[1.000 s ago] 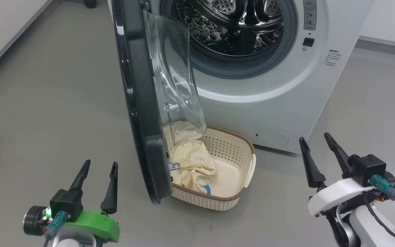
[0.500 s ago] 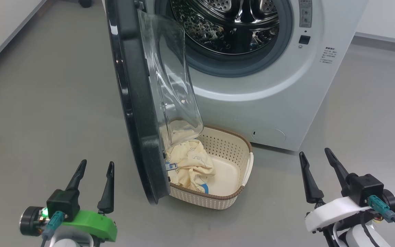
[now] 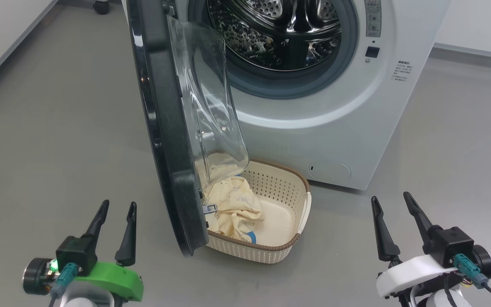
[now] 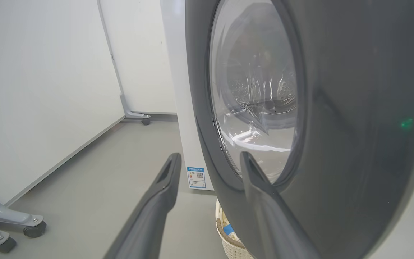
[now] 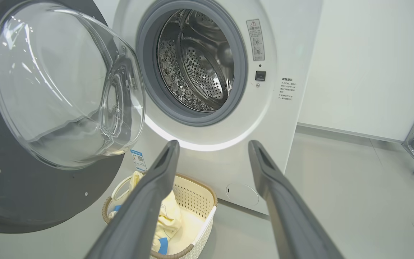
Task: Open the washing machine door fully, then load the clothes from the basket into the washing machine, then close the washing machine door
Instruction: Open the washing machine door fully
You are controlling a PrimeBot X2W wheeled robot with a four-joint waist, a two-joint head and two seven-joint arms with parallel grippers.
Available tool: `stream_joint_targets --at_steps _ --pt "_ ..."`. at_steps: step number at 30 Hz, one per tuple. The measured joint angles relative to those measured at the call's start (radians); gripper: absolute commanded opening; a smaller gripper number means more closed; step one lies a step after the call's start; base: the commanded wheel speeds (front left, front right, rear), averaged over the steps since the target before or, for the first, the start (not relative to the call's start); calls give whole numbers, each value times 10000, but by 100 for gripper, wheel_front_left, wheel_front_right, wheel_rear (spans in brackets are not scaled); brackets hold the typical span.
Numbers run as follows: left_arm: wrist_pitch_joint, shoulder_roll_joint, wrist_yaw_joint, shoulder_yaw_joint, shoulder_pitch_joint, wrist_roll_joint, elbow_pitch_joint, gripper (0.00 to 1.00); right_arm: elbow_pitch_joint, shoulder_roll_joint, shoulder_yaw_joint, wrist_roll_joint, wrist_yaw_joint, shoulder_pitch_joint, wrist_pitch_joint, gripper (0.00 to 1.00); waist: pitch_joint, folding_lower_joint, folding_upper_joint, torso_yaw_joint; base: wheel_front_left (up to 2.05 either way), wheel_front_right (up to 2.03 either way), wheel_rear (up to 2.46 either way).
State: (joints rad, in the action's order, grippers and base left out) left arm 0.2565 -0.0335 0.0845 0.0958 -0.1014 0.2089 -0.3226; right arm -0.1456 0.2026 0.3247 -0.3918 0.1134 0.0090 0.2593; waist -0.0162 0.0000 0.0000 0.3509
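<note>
Washing machine door [image 3: 164, 128] standing open at upper centre of the head view, basket [image 3: 271, 251] just beneath it, clothes [image 3: 232, 207] heaped in the basket's left half, washing machine [image 3: 335, 128] behind, left gripper [image 3: 118, 204] lower left, right gripper [image 3: 389, 196] lower right, both spread wide, holding nothing.

Bright, even light; faint shadow beside basket [image 3: 249, 254]. Glare on door [image 3: 164, 128] glass and drum [image 3: 279, 30]. Wrist views bowed at edges; fingers [image 5: 146, 201] soft.
</note>
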Motion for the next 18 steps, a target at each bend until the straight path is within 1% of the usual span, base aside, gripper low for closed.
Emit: stream_joint_targets --at_steps 1,2,3,4,5,6,15,18 --pt "0 2 0 -21 1 -10 -27 43 -6 -56 -2 29 -59 4 0 100 32 0 0 -15 0 0 0" --pt "0 0 0 -25 1 -25 -56 32 -2 -113 -27 82 -69 10 0 100 67 0 0 -34 0 0 0" --pt "0 0 0 -27 1 -69 -88 27 0 -155 -46 88 -98 20 0 100 101 0 0 -52 0 0 0" --pt "0 0 0 -29 4 -88 -113 17 0 -174 -63 102 -117 43 0 100 132 0 0 -72 0 0 0" --pt "0 0 -2 -31 4 -88 -140 10 -2 -186 -92 136 -159 72 0 100 160 0 0 -91 0 0 0" --pt "0 2 0 -44 9 -88 -155 1 -2 -199 -96 180 -196 110 0 100 187 0 0 -113 0 0 0" --pt "0 0 -2 -140 23 -155 -205 0 -23 -466 -230 403 -481 443 0 100 365 0 0 -294 0 0 0" --pt "0 0 -13 -150 23 -161 -205 0 -23 -493 -337 445 -508 460 0 100 395 0 0 -330 0 0 0"
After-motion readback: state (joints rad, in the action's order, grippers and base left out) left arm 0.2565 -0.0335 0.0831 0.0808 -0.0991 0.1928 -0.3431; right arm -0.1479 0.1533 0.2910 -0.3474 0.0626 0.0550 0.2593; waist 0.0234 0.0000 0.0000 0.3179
